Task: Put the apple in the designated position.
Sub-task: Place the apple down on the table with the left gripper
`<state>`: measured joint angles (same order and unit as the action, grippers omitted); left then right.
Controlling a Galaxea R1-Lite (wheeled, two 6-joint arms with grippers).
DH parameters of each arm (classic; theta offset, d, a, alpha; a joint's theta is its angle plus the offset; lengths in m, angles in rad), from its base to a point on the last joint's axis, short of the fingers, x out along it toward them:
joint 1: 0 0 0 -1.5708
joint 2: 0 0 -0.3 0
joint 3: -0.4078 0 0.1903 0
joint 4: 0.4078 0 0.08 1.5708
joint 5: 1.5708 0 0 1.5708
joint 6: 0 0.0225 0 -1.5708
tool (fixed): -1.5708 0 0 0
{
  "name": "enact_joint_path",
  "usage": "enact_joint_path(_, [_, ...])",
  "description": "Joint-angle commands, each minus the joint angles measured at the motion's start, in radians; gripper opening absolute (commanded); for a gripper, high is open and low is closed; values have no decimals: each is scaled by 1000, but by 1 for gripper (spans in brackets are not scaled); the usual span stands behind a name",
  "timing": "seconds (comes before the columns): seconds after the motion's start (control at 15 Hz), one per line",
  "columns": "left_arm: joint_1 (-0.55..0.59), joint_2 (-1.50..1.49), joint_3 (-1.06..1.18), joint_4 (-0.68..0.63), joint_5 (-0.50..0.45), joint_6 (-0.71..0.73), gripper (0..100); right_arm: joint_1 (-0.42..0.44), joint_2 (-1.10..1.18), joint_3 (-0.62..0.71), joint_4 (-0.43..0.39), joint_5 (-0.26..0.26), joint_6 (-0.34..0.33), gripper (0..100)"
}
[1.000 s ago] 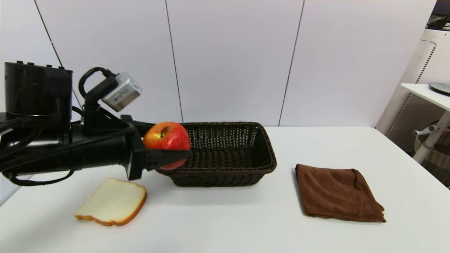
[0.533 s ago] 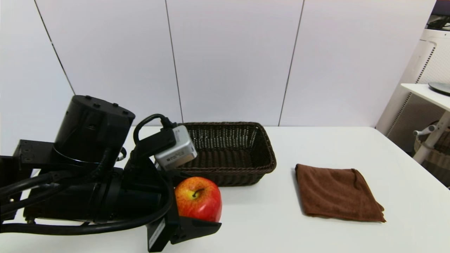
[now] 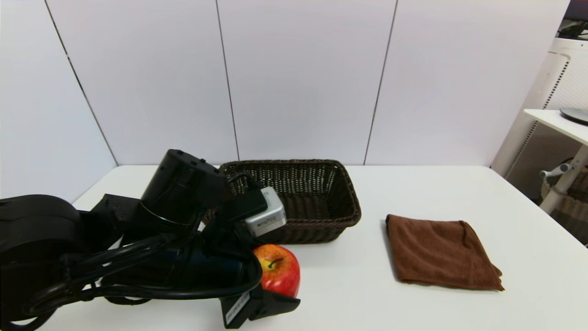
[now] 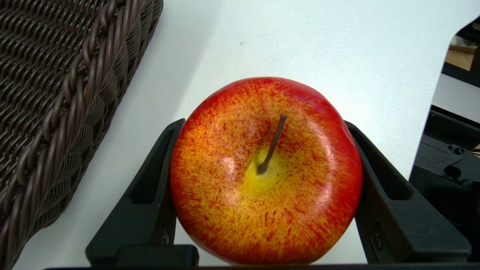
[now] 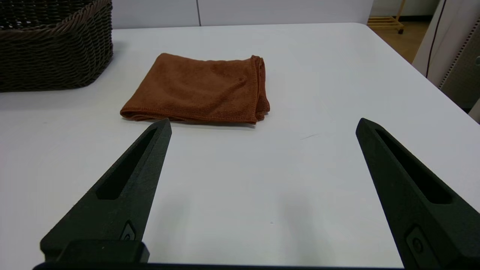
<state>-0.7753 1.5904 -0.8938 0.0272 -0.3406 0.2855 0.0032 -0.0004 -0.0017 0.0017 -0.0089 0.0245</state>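
- Head view: the black left gripper (image 3: 280,287) holds the round red apple with yellow-orange patches (image 3: 278,269) low over the smooth white table (image 3: 349,294), just in front of the dark brown wicker basket (image 3: 317,202); a folded brown cloth (image 3: 441,252) lies well to its right.
- Left wrist view: both fingers (image 4: 150,195) press the apple's (image 4: 266,172) sides, stem up, beside the basket (image 4: 56,93).
- Right wrist view: the right gripper (image 5: 262,129) is spread wide and empty, above bare table near the cloth (image 5: 202,88).

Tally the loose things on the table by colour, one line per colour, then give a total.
Red with yellow: 1, the apple, held in the left gripper.
Dark brown: 1, the wicker basket.
Lighter brown: 1, the folded cloth.
Total: 3 in view; the left arm hides part of the table.
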Motion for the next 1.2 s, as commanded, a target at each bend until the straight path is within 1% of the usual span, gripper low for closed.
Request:
enact_joint_path(0.07, [-1,79,3,-64,2,1,0,0,0,0,0,0,0,100])
enact_joint_path(0.93, [-28,111,32,-75,2,0,0,0,0,0,0,0,0,100])
enact_joint_path(1.0, [-27,123,32,-90,3,-2,0,0,0,0,0,0,0,100])
enact_joint_path(1.2, [-21,172,35,-196,60,-17,0,0,0,0,0,0,0,100])
